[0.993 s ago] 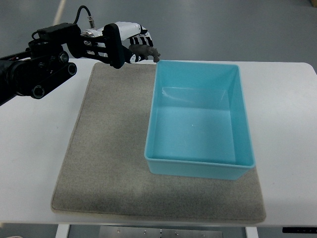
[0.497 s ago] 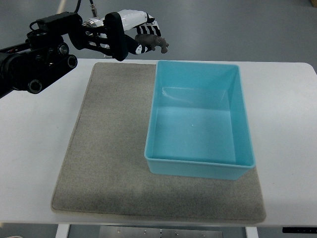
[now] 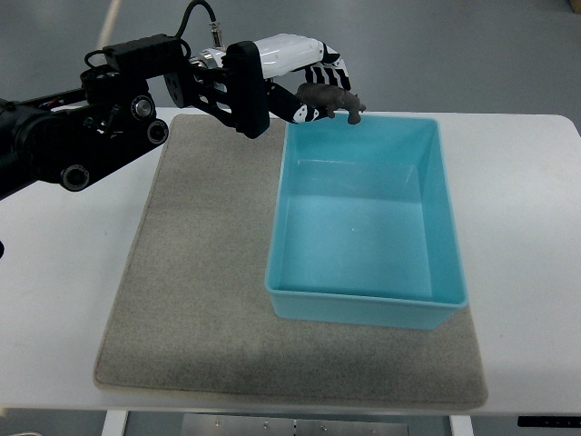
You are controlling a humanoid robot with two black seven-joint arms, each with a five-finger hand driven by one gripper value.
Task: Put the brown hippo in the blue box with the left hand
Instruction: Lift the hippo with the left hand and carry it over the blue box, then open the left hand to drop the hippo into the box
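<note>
The small brown toy hippo (image 3: 332,99) hangs pinched in the curled fingers of the black-and-white left hand (image 3: 304,86), its long axis running nine to three, right over the far rim of the open blue plastic box (image 3: 367,300). The box's empty floor lies toward five o'clock, on the grey felt mat (image 3: 195,272).
</note>
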